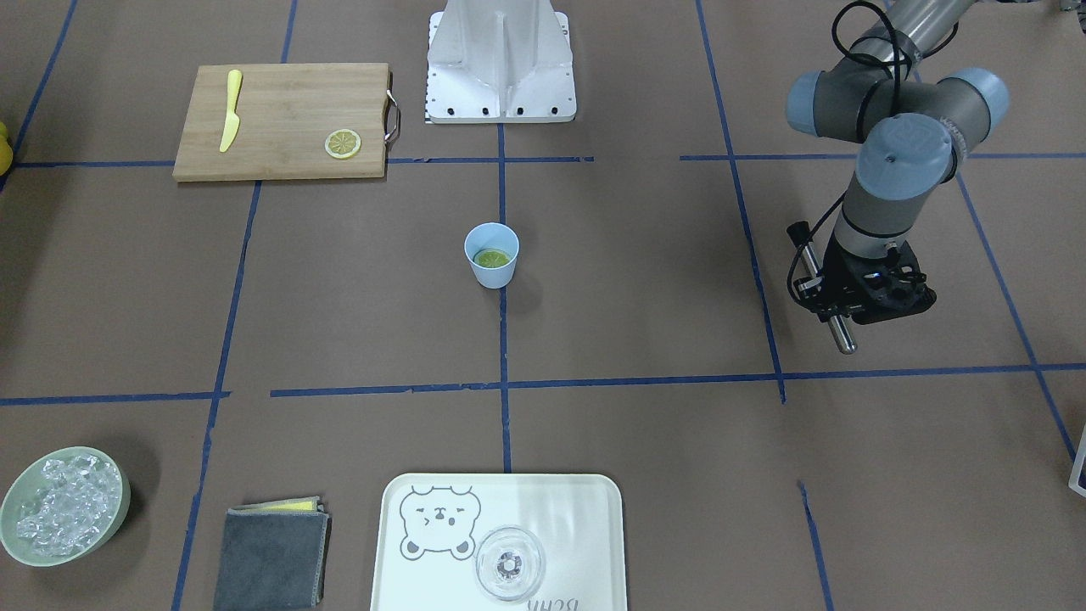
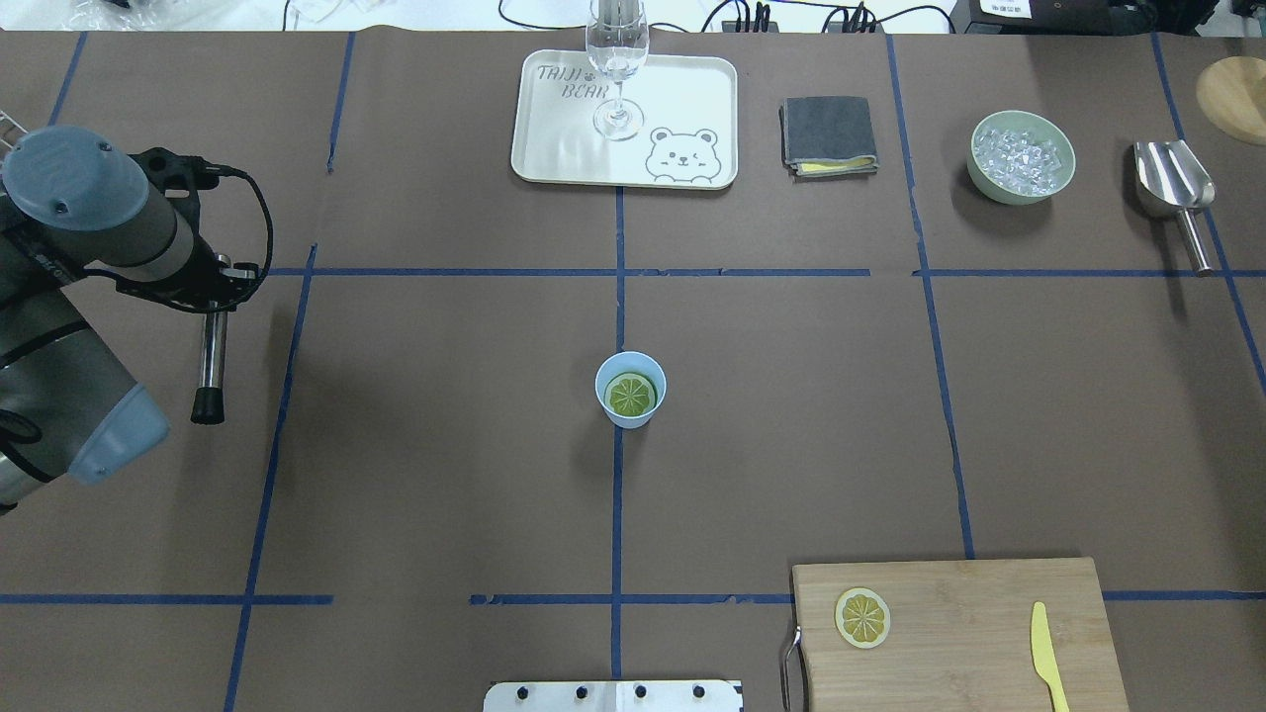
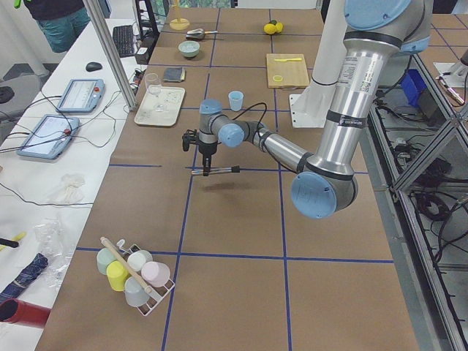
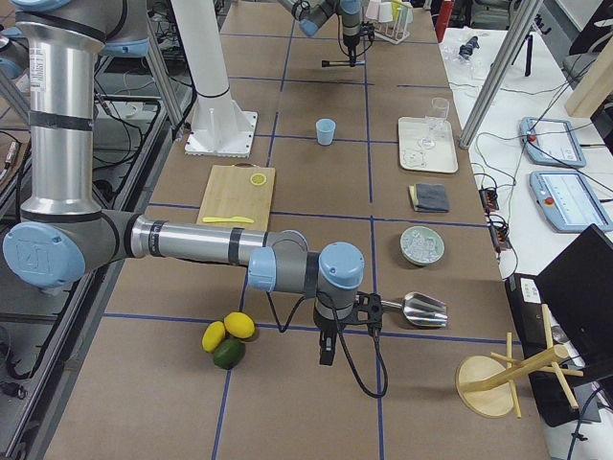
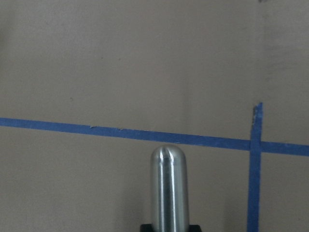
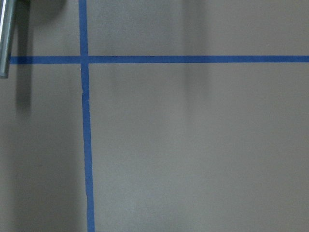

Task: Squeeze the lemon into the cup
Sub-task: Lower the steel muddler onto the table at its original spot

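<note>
Bamboo cutting board at near edge, yellow knife flat on it. Far edge: bear-print tray with stemmed glass upright on it, then folded grey cloth, green bowl of ice, metal scoop. Steel rod above counter, left.

Table: matt brown paper, blue tape lines. Centre: cup, smooth matt light-blue plastic. 12 o'clock: tray, glossy cream plastic, and on it a clear, shiny glass. 1 o'clock: folded cloth, matt grey fabric. 2 o'clock: scoop, polished metal. 5 o'clock: board, smooth pale wood with a metal handle; knife, yellow plastic. 9 o'clock: rod, mirror-bright metal.
</note>
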